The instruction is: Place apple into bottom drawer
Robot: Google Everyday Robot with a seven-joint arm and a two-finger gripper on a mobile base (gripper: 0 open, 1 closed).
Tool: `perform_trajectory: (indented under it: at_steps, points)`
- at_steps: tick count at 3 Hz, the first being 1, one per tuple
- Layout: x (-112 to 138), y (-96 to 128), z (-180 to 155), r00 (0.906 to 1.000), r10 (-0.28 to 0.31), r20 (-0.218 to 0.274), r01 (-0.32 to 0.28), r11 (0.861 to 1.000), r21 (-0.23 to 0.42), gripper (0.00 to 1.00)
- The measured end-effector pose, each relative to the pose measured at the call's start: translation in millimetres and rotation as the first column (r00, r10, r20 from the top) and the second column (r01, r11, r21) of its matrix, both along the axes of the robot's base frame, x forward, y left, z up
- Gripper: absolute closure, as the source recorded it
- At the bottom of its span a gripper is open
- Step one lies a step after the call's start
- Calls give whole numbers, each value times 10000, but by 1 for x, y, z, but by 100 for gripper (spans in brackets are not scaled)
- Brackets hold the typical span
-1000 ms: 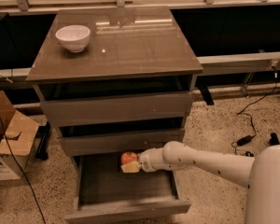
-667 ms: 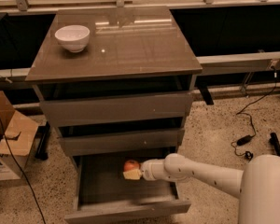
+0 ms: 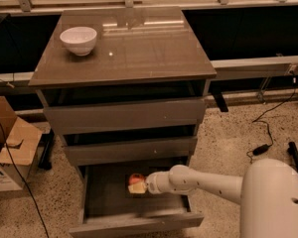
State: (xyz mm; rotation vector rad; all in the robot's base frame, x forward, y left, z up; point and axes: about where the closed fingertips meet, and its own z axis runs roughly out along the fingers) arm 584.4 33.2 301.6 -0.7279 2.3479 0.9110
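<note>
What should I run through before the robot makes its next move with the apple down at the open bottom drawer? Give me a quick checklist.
1. Bottom drawer pulled out with its inside showing: ok.
2. Apple within the drawer's walls, not over the floor outside: ok.
3. Hand reaching inside the drawer, right at the apple: ok.
4. Apple resting on the drawer floor rather than hanging above it: cannot tell.
5. Hand's hold on the apple: cannot tell.
6. Middle drawer front sits above the arm and does not block it: ok.
</note>
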Motion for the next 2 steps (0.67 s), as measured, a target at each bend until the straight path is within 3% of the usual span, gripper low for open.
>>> perform_trajectory:
  at_steps: [1,2]
  points:
    - [-8,15,-49,9986,-194,-497,170,9986,-493,100]
    - [-19,18,-117,9874,-990,-1237,845,9895,-1170,100]
